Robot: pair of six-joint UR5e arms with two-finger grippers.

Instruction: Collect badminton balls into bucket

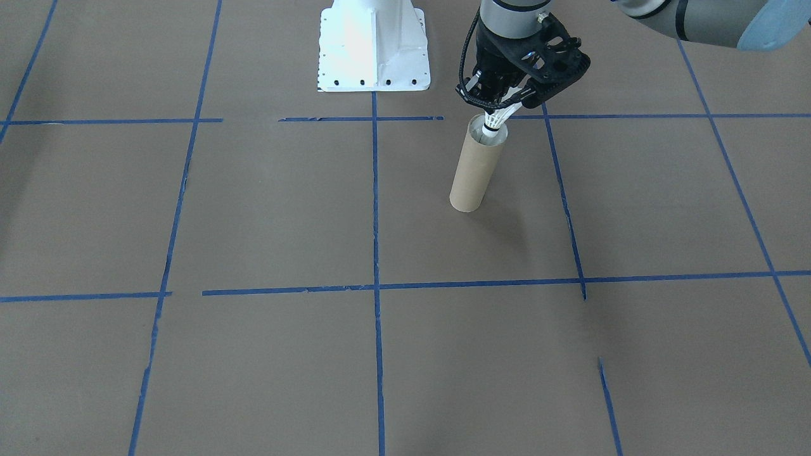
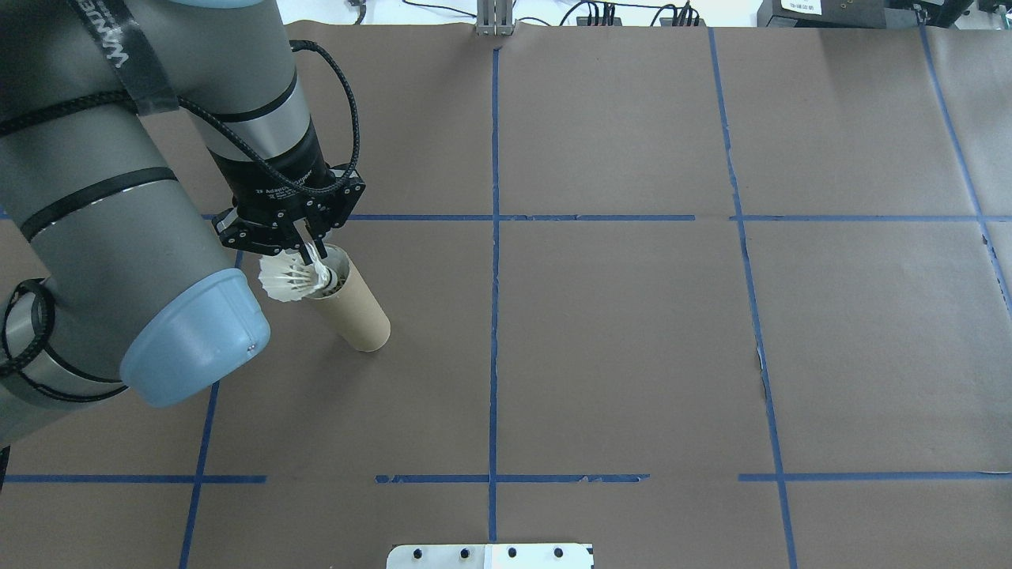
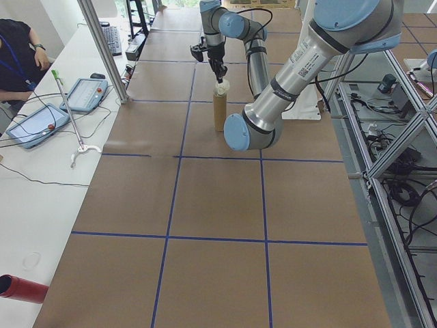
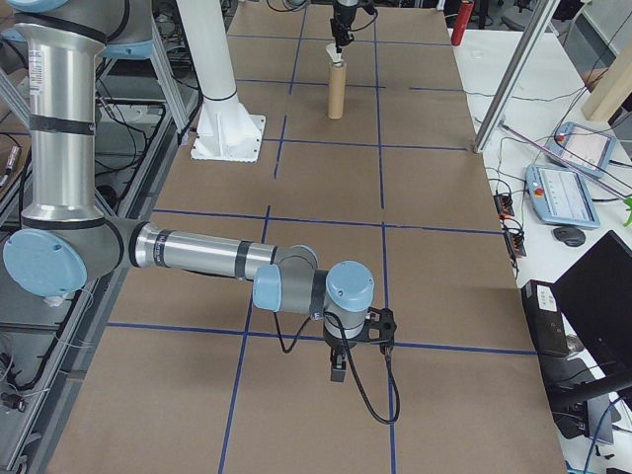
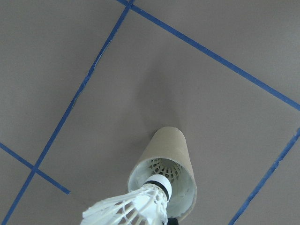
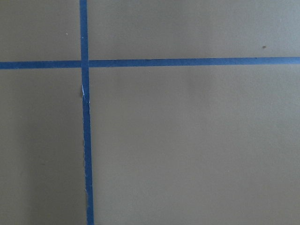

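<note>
The bucket (image 2: 357, 313) is a brown cardboard tube standing upright on the brown paper, left of centre in the overhead view. My left gripper (image 2: 304, 251) hangs just above its mouth, shut on the feather skirt of a white badminton ball (image 2: 291, 279). The ball's cork tip points down into the opening (image 1: 493, 124). In the left wrist view the held ball (image 5: 136, 207) sits over the bucket (image 5: 161, 143), and the feathers of another badminton ball (image 5: 165, 170) show inside. My right gripper (image 4: 338, 371) shows only in the exterior right view, low over bare paper; I cannot tell whether it is open or shut.
The white robot base (image 1: 374, 47) stands bolted behind the bucket. Blue tape lines (image 2: 495, 316) divide the paper into squares. A side bench holds teach pendants (image 3: 35, 124), with a person (image 3: 17, 51) beside it. A red cylinder (image 3: 20, 288) lies at that bench's near end.
</note>
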